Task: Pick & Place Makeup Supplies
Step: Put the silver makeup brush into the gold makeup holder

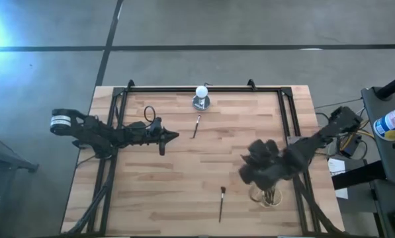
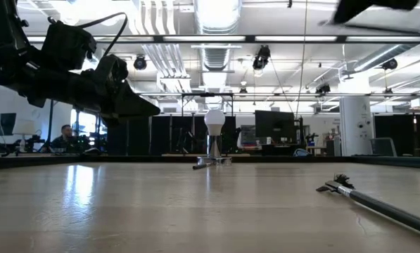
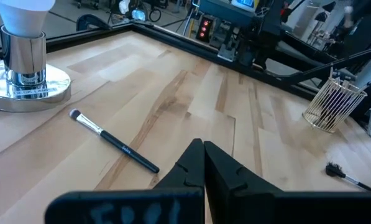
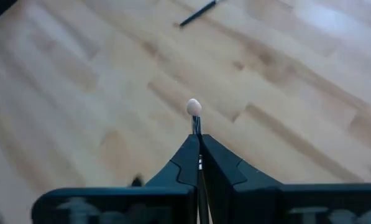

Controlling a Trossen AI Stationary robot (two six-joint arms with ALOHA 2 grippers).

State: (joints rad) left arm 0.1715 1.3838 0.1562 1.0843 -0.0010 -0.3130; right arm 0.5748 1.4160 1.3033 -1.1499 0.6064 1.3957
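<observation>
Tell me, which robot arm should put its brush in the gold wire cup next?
Probably the right. The right gripper is shut on a thin silvery brush with a pale tip and hangs beside the gold wire cup. The left gripper is shut, holds nothing, and sits far across the wooden table.

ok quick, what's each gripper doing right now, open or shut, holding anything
Left gripper: shut, empty, above the table near a loose brush.
Right gripper: shut on a pale-tipped makeup brush.

grey floor (image 1: 250,26), ceiling lights (image 2: 217,14), dark monitors (image 2: 273,126)
</observation>
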